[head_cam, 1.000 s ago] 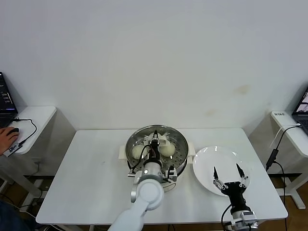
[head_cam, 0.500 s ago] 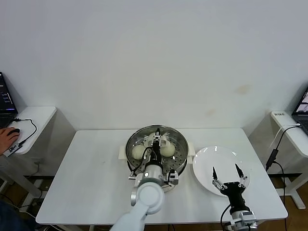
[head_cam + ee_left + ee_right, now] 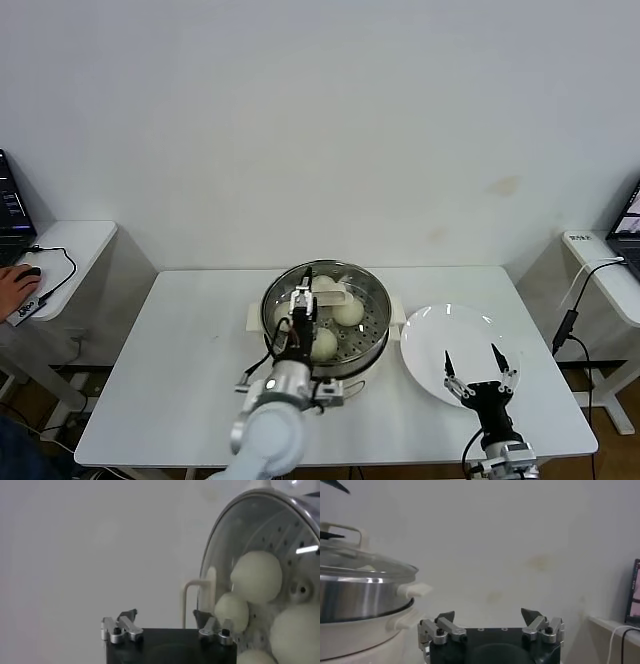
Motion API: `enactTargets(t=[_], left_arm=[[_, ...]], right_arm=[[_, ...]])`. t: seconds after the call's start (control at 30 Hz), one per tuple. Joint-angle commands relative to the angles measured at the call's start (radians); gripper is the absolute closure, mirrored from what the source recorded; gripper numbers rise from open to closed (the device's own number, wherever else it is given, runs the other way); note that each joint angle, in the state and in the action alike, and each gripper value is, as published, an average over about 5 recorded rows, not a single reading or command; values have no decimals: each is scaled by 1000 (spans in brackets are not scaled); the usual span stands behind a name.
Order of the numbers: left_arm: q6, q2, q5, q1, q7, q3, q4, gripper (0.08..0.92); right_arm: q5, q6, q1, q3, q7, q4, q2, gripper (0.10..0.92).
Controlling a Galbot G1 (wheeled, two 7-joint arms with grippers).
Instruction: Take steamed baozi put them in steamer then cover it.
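Observation:
The steamer (image 3: 372, 330) stands mid-table with the glass cover (image 3: 365, 297) on it and the cover's cream handle (image 3: 333, 293) on top. Several steamed baozi (image 3: 323, 343) show through the glass, also in the left wrist view as baozi (image 3: 256, 576). My left gripper (image 3: 303, 302) is open over the front-left of the cover, just off the handle (image 3: 199, 596), holding nothing. My left gripper (image 3: 165, 616) has its jaws wide apart. My right gripper (image 3: 470, 362) hangs open and empty over the front of the white plate (image 3: 437, 322); from there the steamer (image 3: 355, 596) lies to its side.
The bare white plate lies right of the steamer. Side tables with laptops stand at both edges of the head view; a person's hand (image 3: 15, 283) rests on a mouse at far left. A white wall rises behind the table (image 3: 190, 330).
My left gripper has opened, let go of the cover's handle and drawn back toward the front left. The cover stays on the steamer. The right arm has barely moved.

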Motion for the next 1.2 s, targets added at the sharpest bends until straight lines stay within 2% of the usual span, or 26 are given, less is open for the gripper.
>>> enactTargets(t=[0.03,0.17,0.3,0.43,0.6,0.87,1.2], left_arm=[[-169,172,-556,294,-287,-205,-318,178],[-373,154,-1125,461,-483,-433,-308,177],[-516,115,-1455,607,-558,-629,-263,177],[-575,89,-1630,730,-557,-693,-248,177],[-655,85,-1687,815,-544,-701,-225,177],[-664,50,-1695,832,-516,-675,-181,177],[-585,30,-1665,846,-465,-621,-198,177]], right_arm=[[3,1,0,-6,1,-1,-1,203],[22,5,-6,-6,-1,0,-6,203],[54,6,-18,-5,-5,9,-18,203],[101,3,-53,-16,-14,21,-51,203],[176,-15,-139,-45,-26,53,-117,203],[261,-65,-253,-53,-31,134,-182,203],[303,-105,-304,-81,-30,170,-213,203]])
